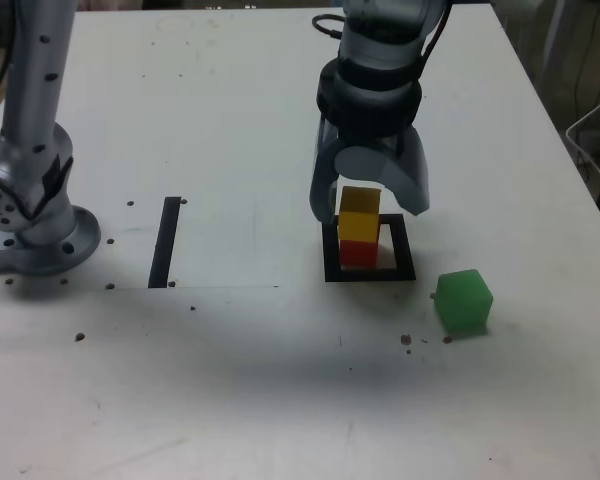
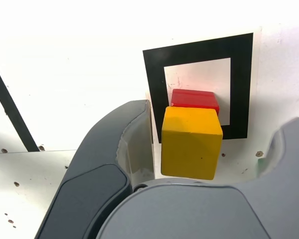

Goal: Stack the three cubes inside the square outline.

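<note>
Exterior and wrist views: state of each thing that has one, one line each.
Pincer: open, around yellow cube, not gripping it
Yellow cube: stacked on red
Red cube: inside the outline, under yellow
Green cube: on the table, outside the outline
Outline: flat on the table, red cube within it

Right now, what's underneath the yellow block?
The red block sits under the yellow block, inside the black square outline. Only part of the red block shows; its covered top and the surface beneath it can't be seen.
</note>
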